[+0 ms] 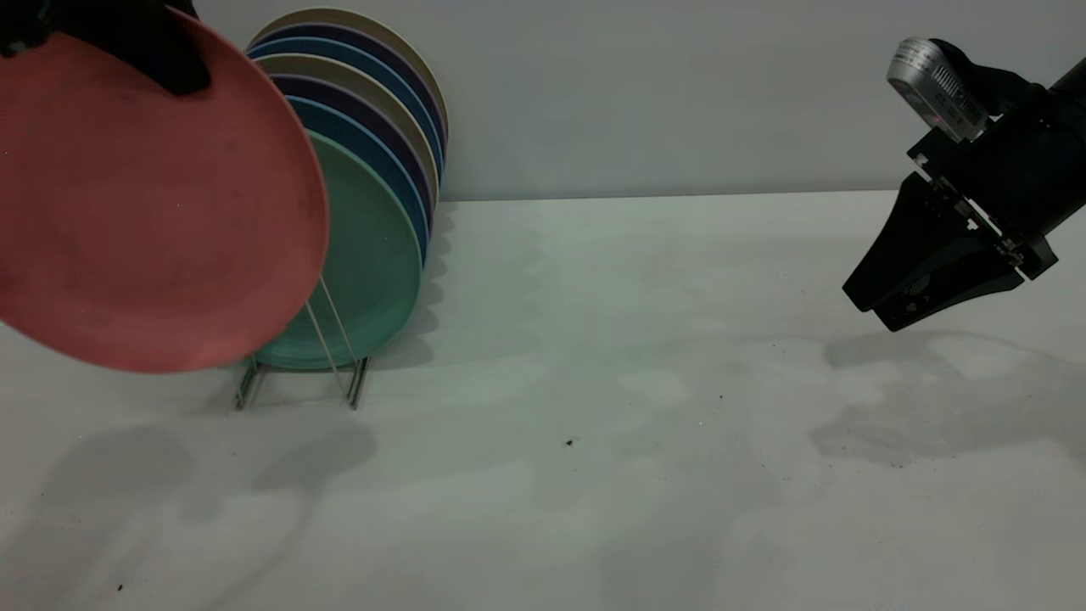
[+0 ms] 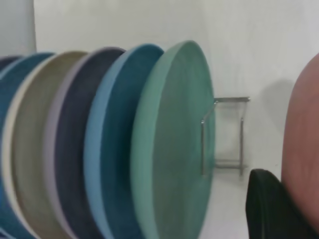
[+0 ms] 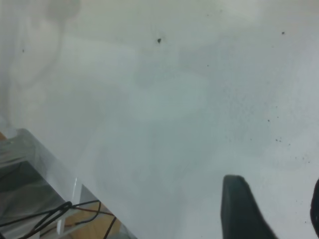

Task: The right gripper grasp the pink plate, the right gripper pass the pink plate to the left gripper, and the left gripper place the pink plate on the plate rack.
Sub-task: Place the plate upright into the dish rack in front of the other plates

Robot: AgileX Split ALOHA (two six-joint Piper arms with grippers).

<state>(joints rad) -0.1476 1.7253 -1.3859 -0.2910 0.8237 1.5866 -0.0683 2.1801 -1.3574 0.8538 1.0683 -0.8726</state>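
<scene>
The pink plate hangs upright and a little tilted at the far left, above the table, in front of the green plate. My left gripper is shut on its top rim; most of the gripper is out of view. In the left wrist view one black finger lies against the pink plate, apart from the green plate. The plate rack holds several upright plates, and its front wire loop is free. My right gripper hovers open and empty at the far right, and its finger shows over bare table.
Behind the green plate stand blue, dark purple and beige plates. A grey wall runs close behind the rack. The white table stretches between the rack and the right arm. The table's edge and cables show in the right wrist view.
</scene>
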